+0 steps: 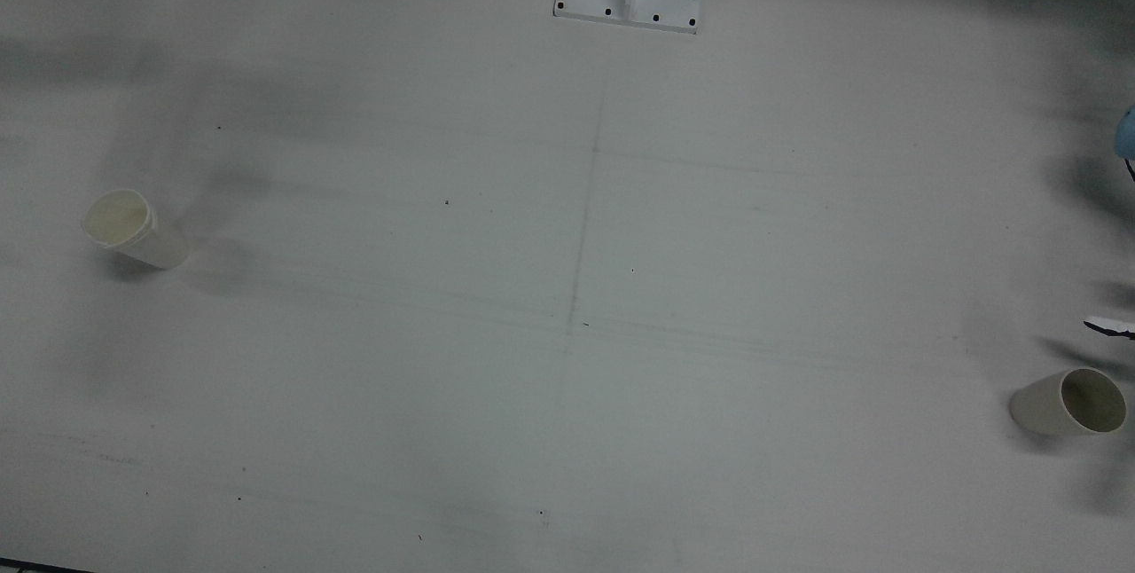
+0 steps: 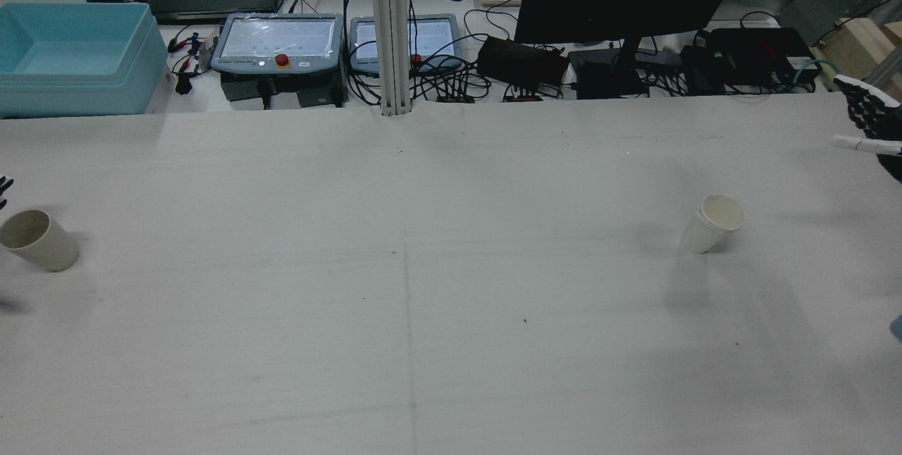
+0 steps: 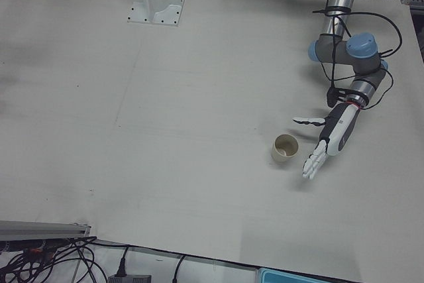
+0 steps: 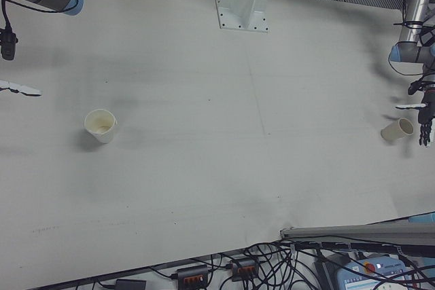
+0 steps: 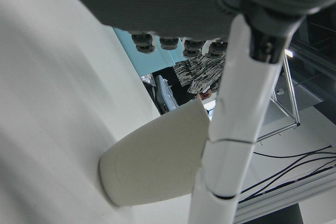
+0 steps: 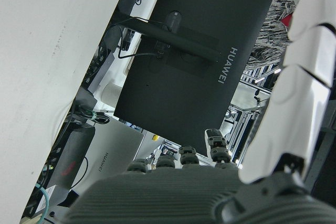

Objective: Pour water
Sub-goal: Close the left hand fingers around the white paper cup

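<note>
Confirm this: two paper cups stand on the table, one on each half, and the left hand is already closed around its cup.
Not quite. The left hand is open beside its paper cup, fingers spread and not touching it, as the left-front view shows. The rest holds: the other paper cup stands on the right arm's half of the table.
</note>
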Robot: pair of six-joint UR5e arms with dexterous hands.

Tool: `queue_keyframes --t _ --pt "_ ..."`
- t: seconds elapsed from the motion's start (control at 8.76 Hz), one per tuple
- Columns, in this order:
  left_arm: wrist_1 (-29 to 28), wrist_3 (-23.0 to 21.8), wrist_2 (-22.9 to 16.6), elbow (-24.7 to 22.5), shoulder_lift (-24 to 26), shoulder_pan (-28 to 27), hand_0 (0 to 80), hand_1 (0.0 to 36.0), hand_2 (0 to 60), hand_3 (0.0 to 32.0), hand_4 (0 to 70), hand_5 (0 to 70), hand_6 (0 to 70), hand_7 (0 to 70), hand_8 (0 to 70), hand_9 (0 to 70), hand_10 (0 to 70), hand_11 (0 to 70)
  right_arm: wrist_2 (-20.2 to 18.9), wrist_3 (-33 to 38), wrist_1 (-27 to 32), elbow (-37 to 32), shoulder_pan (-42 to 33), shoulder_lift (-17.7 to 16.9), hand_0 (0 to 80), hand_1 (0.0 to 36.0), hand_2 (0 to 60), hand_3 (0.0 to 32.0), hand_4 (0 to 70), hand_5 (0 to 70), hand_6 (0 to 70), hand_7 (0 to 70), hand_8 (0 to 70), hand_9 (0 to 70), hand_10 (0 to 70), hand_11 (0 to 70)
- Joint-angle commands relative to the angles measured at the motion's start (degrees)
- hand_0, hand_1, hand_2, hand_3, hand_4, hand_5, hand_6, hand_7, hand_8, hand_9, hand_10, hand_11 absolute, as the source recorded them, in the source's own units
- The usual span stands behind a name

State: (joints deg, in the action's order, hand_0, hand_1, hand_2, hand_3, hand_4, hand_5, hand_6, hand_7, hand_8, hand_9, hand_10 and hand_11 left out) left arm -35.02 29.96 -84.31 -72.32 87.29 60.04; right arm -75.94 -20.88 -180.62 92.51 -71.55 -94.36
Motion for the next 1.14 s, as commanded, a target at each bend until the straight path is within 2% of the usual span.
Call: queue_keyframes --t 0.0,0.23,0.34,0.46,0.68,1.03 --pt "1.96 0.01 0.72 0.16 2.17 -0.63 73.2 26.8 0.0 0.0 8.0 1.7 2.0 7.8 3.1 0.1 2.1 6.3 0.00 -0.47 0.00 -0.05 0.01 -0.03 49.6 17.3 7.6 0.0 5.6 13.7 2.6 8.0 1.1 0.2 0.0 1.5" --pt "2.24 0.01 0.72 2.96 4.63 -0.89 68.6 25.0 0.0 0.0 7.4 1.4 1.4 6.9 3.1 0.0 1.2 4.8 0.00 -0.47 0.00 -0.05 0.01 -0.03 49.7 17.3 7.9 0.0 5.9 14.0 2.9 8.3 1.2 0.3 0.0 1.4" --pt "2.15 0.01 0.81 3.24 4.82 -0.98 64.2 21.9 0.0 0.0 7.5 0.0 0.3 5.6 3.2 0.0 0.0 2.8 0.09 -0.47 0.00 -0.05 0.01 -0.03 49.6 17.3 8.0 0.0 6.1 14.1 2.9 8.2 1.2 0.3 0.0 1.4" --pt "2.15 0.01 0.90 3.41 4.82 -1.68 63.8 19.7 0.0 0.0 8.4 0.0 0.0 5.2 3.3 0.0 0.0 2.4 0.00 -0.47 0.00 -0.05 0.01 -0.03 49.6 17.3 8.2 0.0 6.1 14.1 2.9 8.4 1.2 0.3 0.0 1.3" --pt "2.15 0.09 0.90 3.41 4.91 -1.86 63.9 19.3 0.0 0.0 8.3 0.0 0.0 5.2 3.5 0.0 0.0 2.2 0.09 -0.74 0.00 -0.05 0.01 -0.03 49.4 17.3 8.3 0.0 6.3 14.2 2.9 8.2 1.2 0.3 0.0 1.3" --pt "2.15 0.97 1.16 3.41 4.91 -3.00 65.0 21.1 0.0 0.0 7.3 0.3 0.1 6.0 3.5 0.0 0.0 2.5 0.09 -1.09 0.00 -0.05 -0.08 -0.03 49.3 17.1 7.8 0.0 5.7 13.9 2.6 8.1 1.2 0.2 0.0 1.2"
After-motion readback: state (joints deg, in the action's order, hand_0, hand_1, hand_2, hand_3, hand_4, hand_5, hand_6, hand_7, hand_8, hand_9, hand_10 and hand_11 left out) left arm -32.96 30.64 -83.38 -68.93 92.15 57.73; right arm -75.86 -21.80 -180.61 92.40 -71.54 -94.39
